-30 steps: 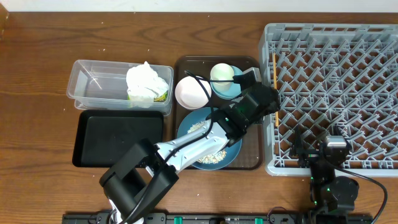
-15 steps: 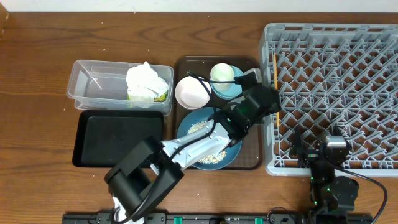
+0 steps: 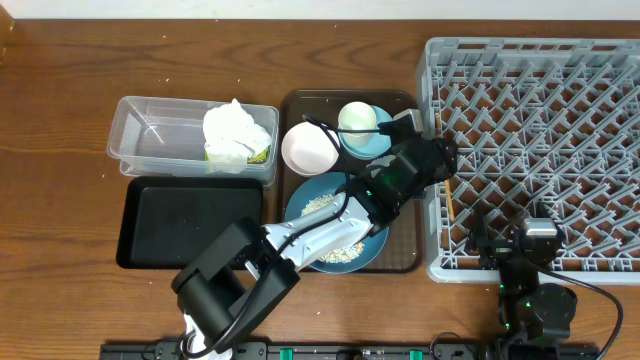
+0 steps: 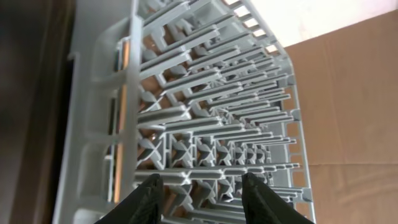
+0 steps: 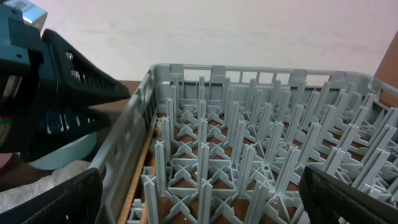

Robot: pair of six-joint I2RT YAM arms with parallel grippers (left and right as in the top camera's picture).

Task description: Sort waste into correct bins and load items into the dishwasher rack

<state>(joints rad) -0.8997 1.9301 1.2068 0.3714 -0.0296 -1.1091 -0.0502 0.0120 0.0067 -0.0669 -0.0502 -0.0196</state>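
Observation:
Over the left wall of the grey dishwasher rack (image 3: 540,150) hovers my left gripper (image 3: 440,160), open, and nothing sits between its fingers (image 4: 152,190). Wooden chopsticks (image 3: 449,200) lie inside the rack along that wall. They show through the wall slots (image 4: 122,93) in the left wrist view and beside the wall (image 5: 140,168) in the right wrist view. My right gripper (image 5: 205,199) stands wide open and empty at the rack's near edge (image 3: 540,240). The dark-blue plate (image 3: 335,225) carries rice grains (image 3: 345,255). Behind it are the pinkish-white bowl (image 3: 308,148) and the cream cup (image 3: 357,118) on the light-blue dish (image 3: 370,143).
A brown serving tray (image 3: 405,255) holds the plate, bowl, cup and dish. To its left, the clear tub (image 3: 150,140) contains white napkins (image 3: 237,130) and a yellow-green wrapper (image 3: 258,155). The black tray (image 3: 190,222) lies in front of the tub.
The left gripper has gone from shut to open and shifted slightly right over the rack wall. The chopsticks have dropped into the rack along its left wall. The right arm is still.

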